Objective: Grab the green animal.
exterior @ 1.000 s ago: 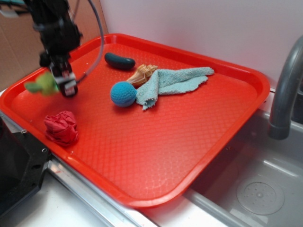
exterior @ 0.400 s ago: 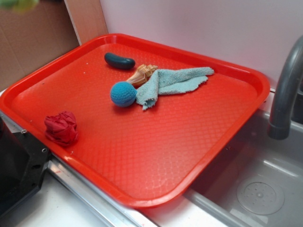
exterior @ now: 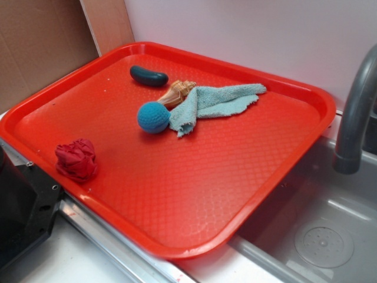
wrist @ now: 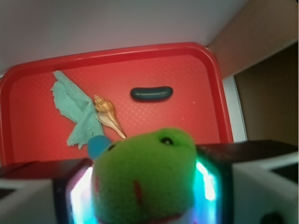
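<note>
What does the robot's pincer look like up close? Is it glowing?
Only the wrist view shows the pincer. Its two fingers are chunky blocks, white on the outer faces with black edges along the top. Their inner sides glow bright cyan-blue, like little lights. One dark round hole marks the lower corner of the finger on the right of the picture. No cables or arm are visible, and the exterior view shows no robot at all.

Only the wrist view shows any of the robot; the exterior view shows none. The pincer [wrist: 145, 186] appears as two blocky fingers filling the bottom edge, one toward 8 o'clock and one toward 4 o'clock. Each finger [wrist: 28, 196] has a matte black upper face and a pale grey-white outer block. Their inner faces glow bright cyan-white. A dark round hole, perhaps a screw recess, sits at the bottom of the 4 o'clock block.
</note>
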Tool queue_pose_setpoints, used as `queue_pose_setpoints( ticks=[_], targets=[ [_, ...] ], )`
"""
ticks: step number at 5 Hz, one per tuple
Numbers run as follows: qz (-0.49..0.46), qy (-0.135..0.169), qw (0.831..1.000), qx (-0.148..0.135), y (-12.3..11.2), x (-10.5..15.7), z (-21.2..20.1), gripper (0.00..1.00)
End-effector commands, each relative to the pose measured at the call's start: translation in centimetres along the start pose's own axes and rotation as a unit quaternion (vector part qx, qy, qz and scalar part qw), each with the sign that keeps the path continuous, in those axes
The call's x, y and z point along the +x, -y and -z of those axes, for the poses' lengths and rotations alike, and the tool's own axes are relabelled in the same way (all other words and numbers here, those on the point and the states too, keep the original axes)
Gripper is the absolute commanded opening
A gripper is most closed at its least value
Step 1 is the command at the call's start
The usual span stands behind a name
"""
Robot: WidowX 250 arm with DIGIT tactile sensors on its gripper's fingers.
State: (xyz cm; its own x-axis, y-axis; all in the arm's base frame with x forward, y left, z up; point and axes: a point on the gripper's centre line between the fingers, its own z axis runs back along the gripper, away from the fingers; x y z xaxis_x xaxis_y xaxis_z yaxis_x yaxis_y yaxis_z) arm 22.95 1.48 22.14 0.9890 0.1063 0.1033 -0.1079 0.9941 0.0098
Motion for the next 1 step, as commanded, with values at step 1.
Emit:
queue_pose_setpoints(
  ticks=[1],
  targets=[
    [0.015,0.017,1.000,-0.020,0.86,0.56,-0.10,0.00]
  ],
)
